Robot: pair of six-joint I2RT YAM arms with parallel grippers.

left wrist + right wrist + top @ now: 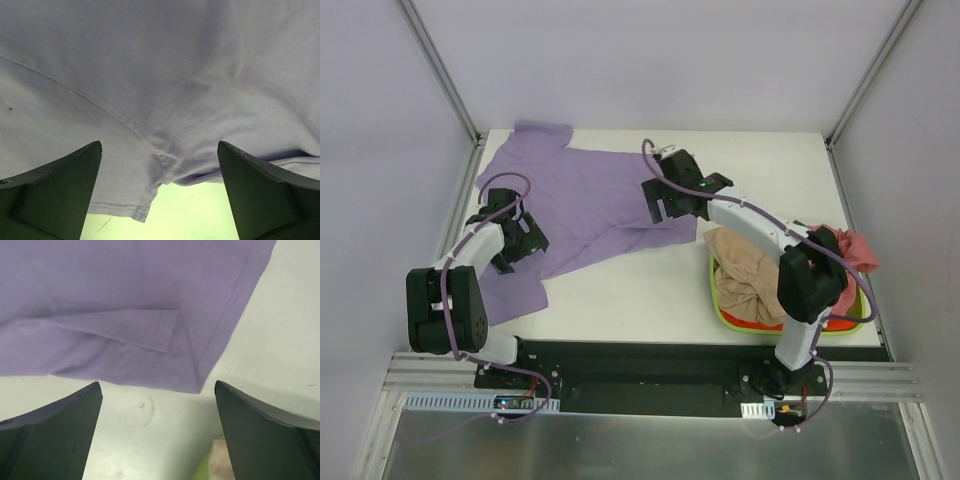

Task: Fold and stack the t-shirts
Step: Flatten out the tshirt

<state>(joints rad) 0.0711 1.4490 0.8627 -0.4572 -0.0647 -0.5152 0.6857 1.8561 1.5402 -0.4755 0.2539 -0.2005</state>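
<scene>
A large lavender-purple t-shirt [585, 200] lies spread over the left and middle of the white table [650, 290]. My left gripper [517, 242] hovers open over its near-left part. In the left wrist view, the shirt [160, 75] shows a sleeve hem and underarm seam between the fingers of the left gripper [159, 145], which hold nothing. My right gripper [668, 203] stands open at the shirt's right hem corner. The right wrist view shows that corner [197, 382] lying flat with a small fold, just ahead of the empty right gripper [157, 385]. Tan-beige [745, 270] and pinkish-red [857, 250] t-shirts sit bunched in the basket.
A lime-green plastic basket [716, 292] stands at the table's right front, its edge [212, 465] showing in the right wrist view. White walls and metal frame posts [440, 70] enclose the table. The spread t-shirt's right part lies under the right gripper.
</scene>
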